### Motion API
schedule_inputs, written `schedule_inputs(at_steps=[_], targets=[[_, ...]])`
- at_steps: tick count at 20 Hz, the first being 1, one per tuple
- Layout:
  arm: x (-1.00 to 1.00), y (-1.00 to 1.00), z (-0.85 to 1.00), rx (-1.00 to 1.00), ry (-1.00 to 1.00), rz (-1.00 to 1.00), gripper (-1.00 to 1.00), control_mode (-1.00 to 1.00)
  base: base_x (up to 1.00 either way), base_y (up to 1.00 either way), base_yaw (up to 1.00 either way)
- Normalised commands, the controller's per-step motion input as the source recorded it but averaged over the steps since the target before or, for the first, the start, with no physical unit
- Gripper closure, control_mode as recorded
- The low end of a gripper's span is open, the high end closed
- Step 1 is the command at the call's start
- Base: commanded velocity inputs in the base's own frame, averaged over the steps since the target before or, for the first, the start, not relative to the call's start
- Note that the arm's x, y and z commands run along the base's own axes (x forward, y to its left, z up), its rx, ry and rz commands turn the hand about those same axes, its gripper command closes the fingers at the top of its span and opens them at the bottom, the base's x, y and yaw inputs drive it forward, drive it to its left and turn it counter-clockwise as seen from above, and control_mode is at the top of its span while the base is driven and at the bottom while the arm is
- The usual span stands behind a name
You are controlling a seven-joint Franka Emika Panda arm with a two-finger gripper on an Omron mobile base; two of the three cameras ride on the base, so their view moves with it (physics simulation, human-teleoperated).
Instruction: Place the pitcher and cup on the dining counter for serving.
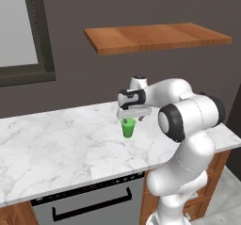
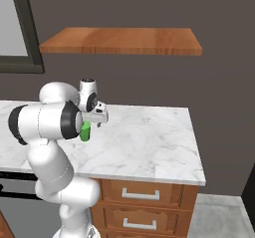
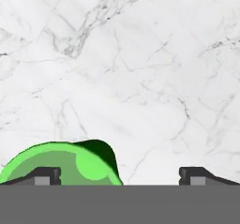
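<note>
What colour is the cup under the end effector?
Bright green; the cup shows best in the left base view.

Bare marble worktop [image 1: 61,148] around the cup [image 1: 127,128], wooden shelf [image 1: 155,36] overhead

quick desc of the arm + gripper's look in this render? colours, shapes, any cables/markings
Glossy white arm of rounded, bulbous links, with dark black bands at the joints and a small dark cap on top of the wrist. The gripper is a pale grey-white block; the fingertips are small, dark and blocky. No cables, logos or markings are visible.
</note>
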Motion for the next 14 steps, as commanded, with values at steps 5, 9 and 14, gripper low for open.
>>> schedule_inputs(at_steps=[5,9,14], targets=[[0.00,0.00,-0.31,0.00,0.00,0.00,-1.00,-1.00,0.00,0.00,0.00],[0.00,0.00,-0.29,0.00,0.00,0.00,-1.00,-1.00,0.00,0.00,0.00],[0.00,0.00,-0.25,0.00,-0.01,0.00,1.00,-1.00,0.00,0.00,0.00]])
